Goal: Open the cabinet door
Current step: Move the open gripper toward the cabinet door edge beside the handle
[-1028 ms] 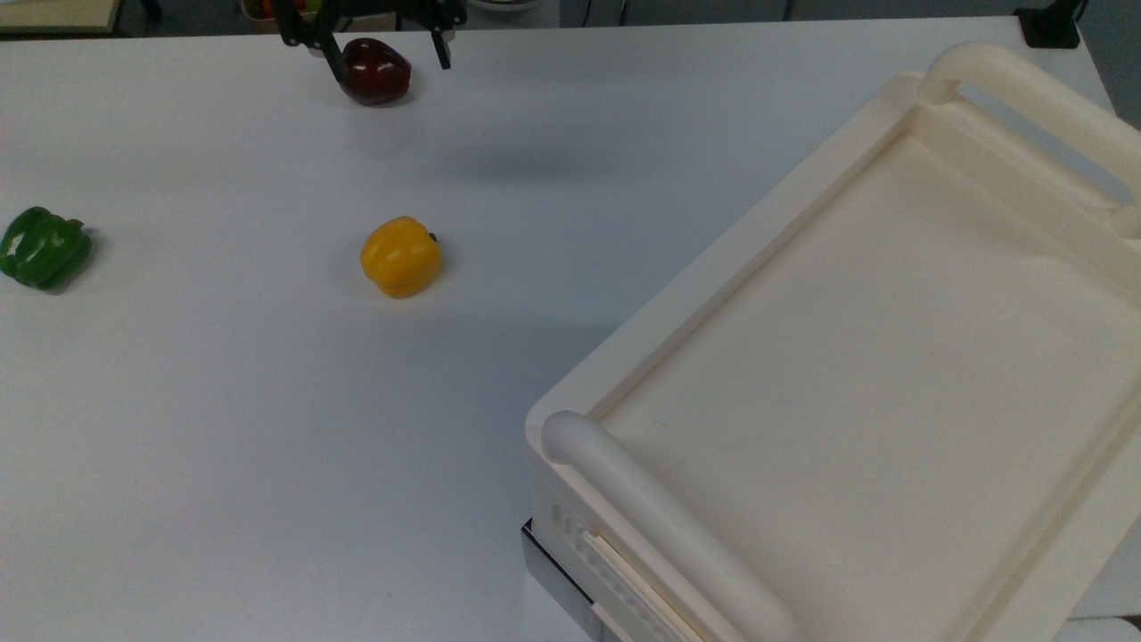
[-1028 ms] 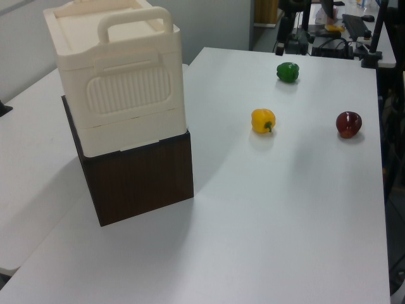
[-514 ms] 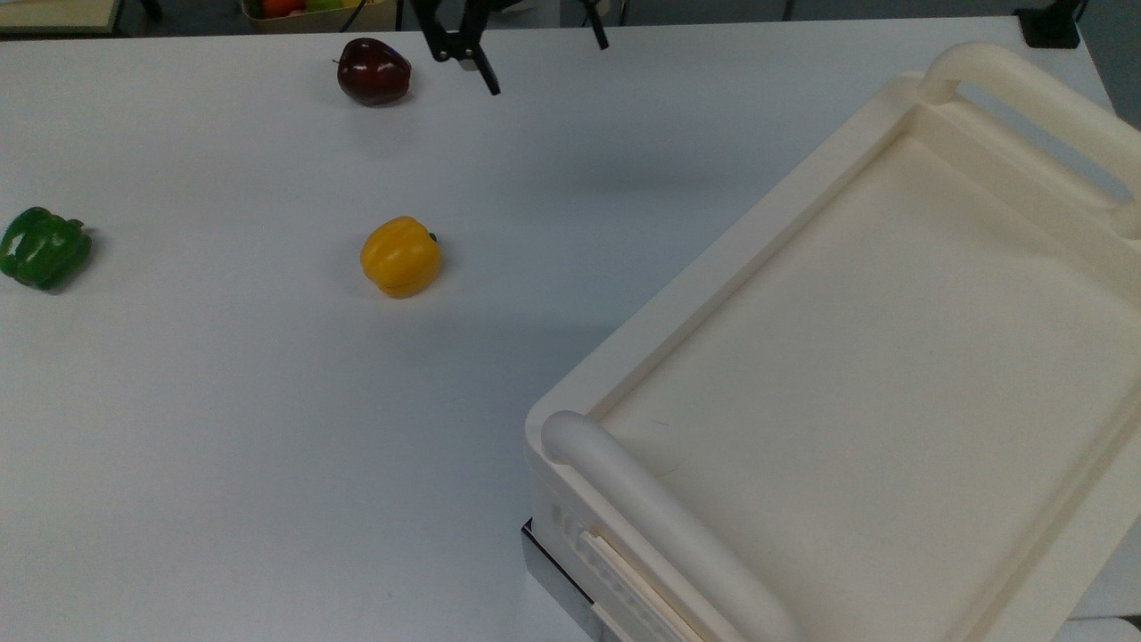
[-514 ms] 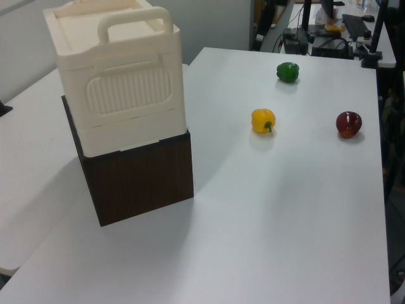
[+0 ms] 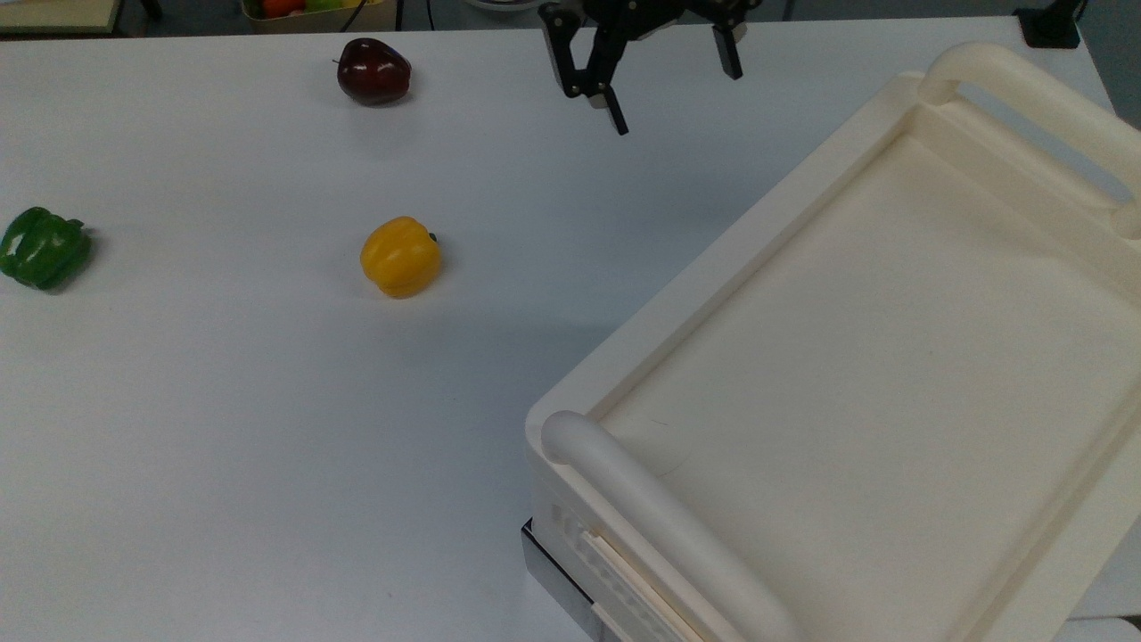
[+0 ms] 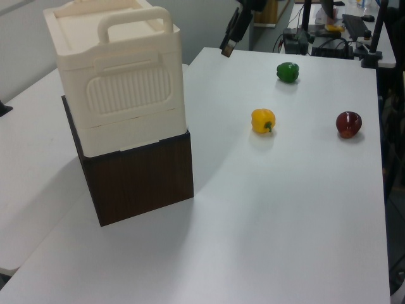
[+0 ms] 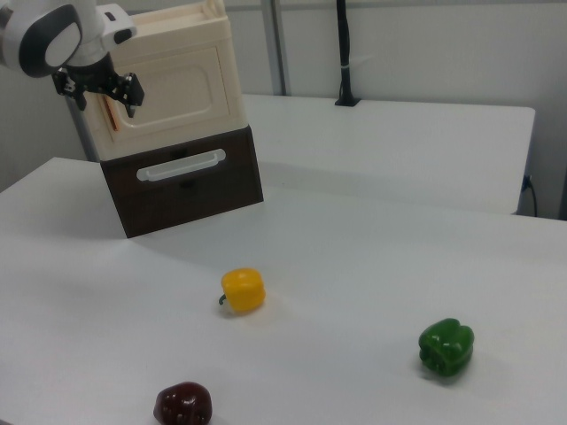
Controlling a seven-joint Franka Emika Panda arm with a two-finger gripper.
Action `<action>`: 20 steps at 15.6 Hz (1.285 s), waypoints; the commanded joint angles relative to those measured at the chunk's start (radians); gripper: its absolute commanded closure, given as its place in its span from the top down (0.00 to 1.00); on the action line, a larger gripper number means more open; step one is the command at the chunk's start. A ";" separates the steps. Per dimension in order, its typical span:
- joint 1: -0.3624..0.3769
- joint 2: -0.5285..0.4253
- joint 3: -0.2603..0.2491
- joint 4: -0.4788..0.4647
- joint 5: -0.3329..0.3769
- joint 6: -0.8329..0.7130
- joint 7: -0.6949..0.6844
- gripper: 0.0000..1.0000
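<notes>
Partly hiding the cabinet door's handle: open hand.

White tables, grey wall, black pole

Cabinet cut off by right and bottom edges of top view. Arm above gripper runs off upper edge there. In right view, gripper at upper left covers door's left edge; handle partly hidden.
</notes>
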 commanded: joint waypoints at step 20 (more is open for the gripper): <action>0.016 0.152 0.099 0.053 -0.077 0.301 0.035 0.59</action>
